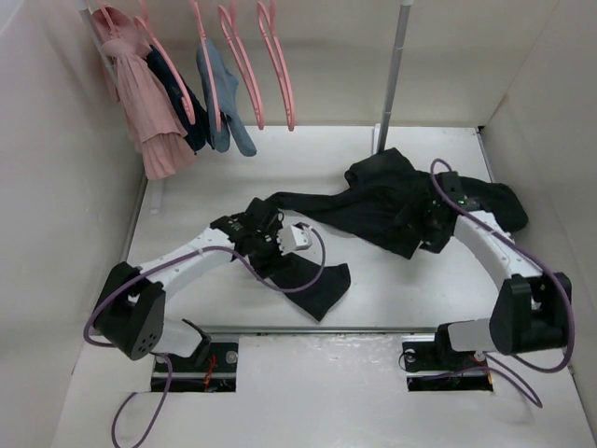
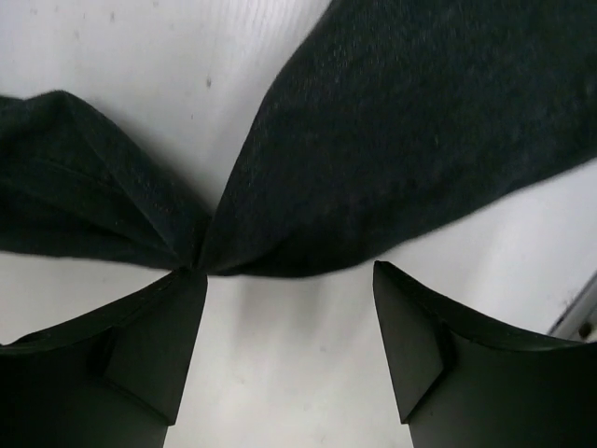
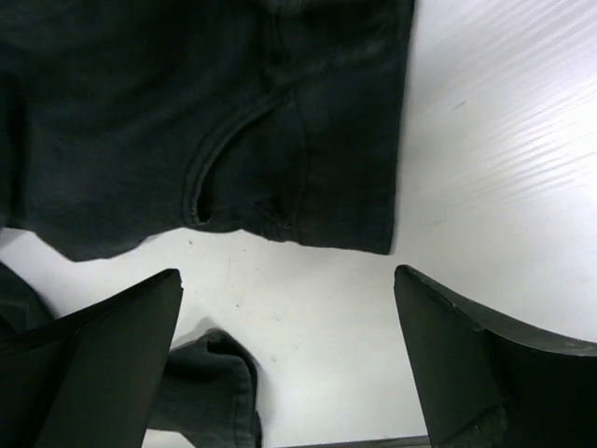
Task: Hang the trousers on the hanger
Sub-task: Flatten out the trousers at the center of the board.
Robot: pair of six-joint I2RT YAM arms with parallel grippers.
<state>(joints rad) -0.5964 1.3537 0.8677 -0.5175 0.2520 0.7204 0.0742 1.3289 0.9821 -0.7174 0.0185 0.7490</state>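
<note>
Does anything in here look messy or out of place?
Yes: the black trousers lie crumpled and twisted on the table, one leg trailing toward the near edge, while the other clothes hang at the back beside empty pink hangers.

White arm links [image 1: 191, 254], black joints [image 1: 135, 317], purple cables [image 1: 323, 254], black wedge gripper fingers [image 2: 149, 345]

Lab-style robot test booth: white panel walls [image 1: 42, 168], white table [image 1: 308, 159], clothes-rack pole [image 1: 395, 75].

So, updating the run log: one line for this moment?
trousers: crumpled on table | left end effector: open, empty | right end effector: open, empty
</note>
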